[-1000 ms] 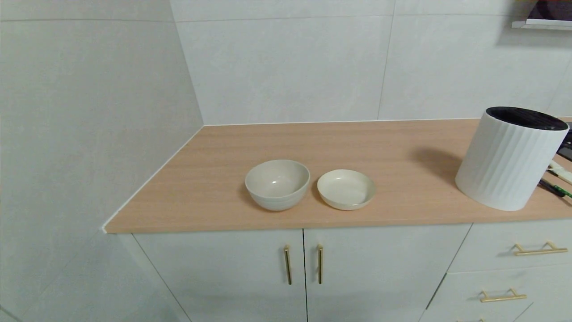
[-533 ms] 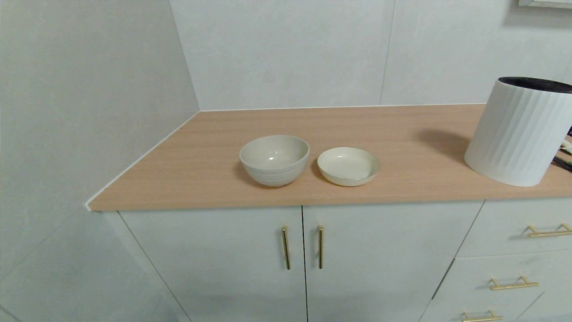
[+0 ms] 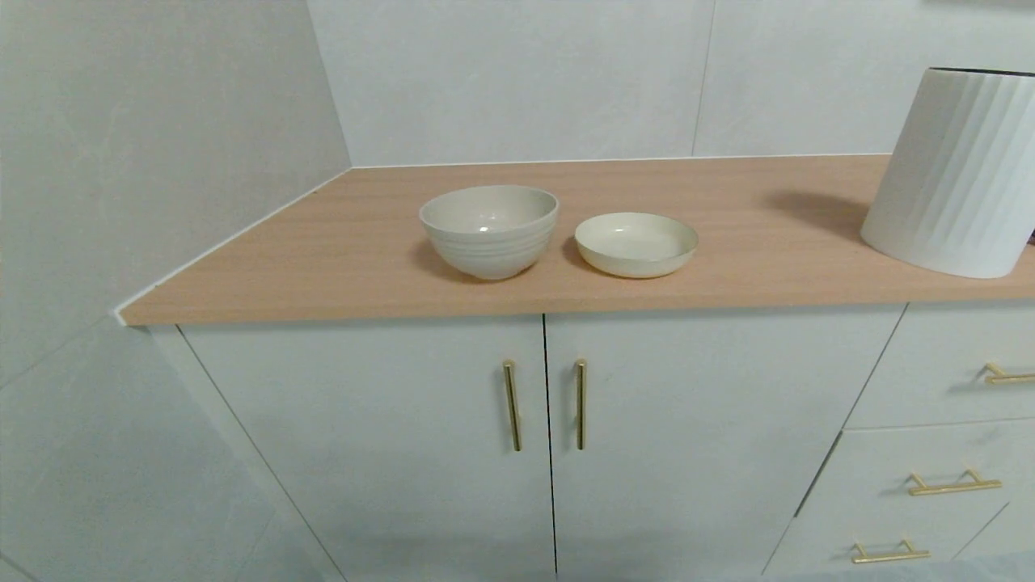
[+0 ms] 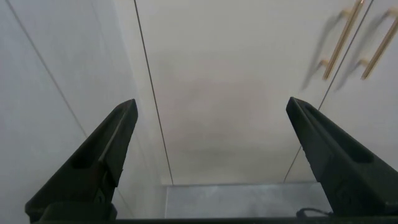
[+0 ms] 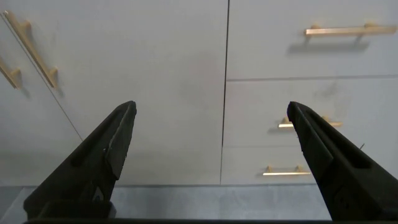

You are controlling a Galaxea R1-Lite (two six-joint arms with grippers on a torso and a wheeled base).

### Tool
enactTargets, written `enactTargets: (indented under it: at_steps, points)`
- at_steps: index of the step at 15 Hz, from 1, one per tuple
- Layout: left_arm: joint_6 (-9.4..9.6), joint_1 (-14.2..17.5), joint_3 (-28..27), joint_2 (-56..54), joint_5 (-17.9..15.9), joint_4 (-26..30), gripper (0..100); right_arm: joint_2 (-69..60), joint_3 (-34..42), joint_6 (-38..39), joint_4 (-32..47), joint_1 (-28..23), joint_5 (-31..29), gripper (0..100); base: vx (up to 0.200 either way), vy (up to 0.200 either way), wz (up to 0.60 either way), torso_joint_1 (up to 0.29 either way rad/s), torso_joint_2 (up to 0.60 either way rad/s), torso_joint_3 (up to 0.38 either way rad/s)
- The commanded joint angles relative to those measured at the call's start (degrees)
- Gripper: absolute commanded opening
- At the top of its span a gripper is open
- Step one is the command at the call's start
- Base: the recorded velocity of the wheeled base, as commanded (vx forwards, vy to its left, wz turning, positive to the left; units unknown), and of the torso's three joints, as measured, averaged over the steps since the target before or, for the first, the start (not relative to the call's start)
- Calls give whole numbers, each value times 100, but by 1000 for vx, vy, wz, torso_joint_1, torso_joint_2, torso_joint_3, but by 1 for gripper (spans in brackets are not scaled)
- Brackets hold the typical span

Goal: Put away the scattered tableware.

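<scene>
A deep ribbed grey-beige bowl (image 3: 489, 229) stands on the wooden countertop (image 3: 340, 250), and a shallow cream dish (image 3: 636, 243) sits just to its right, apart from it. My left gripper (image 4: 211, 109) is open, low in front of the white cabinet doors (image 4: 217, 93), with nothing between its fingers. My right gripper (image 5: 211, 112) is open too, facing the cabinet front and its drawers (image 5: 311, 106), also holding nothing.
A tall white ribbed container (image 3: 958, 174) stands at the counter's right end. Two gold vertical handles (image 3: 512, 405) mark the double doors under the bowls; drawers with gold handles (image 3: 954, 483) lie to the right. Tiled walls close the counter's left side and back.
The head camera has dropped and tilted, so the whole scene has shifted upward in view and more cabinet front shows. The bowl, dish and container have not moved on the counter.
</scene>
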State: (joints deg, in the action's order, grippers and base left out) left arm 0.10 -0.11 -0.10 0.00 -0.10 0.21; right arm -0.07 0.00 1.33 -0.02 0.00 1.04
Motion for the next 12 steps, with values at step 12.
enactTargets:
  at_steps: [12]
  points:
    - [-1, 2, 1, 0, 1, -3, 100, 7, 0, -27, 2, 0, 2, 100, 0, 0, 0, -45, 174, 125]
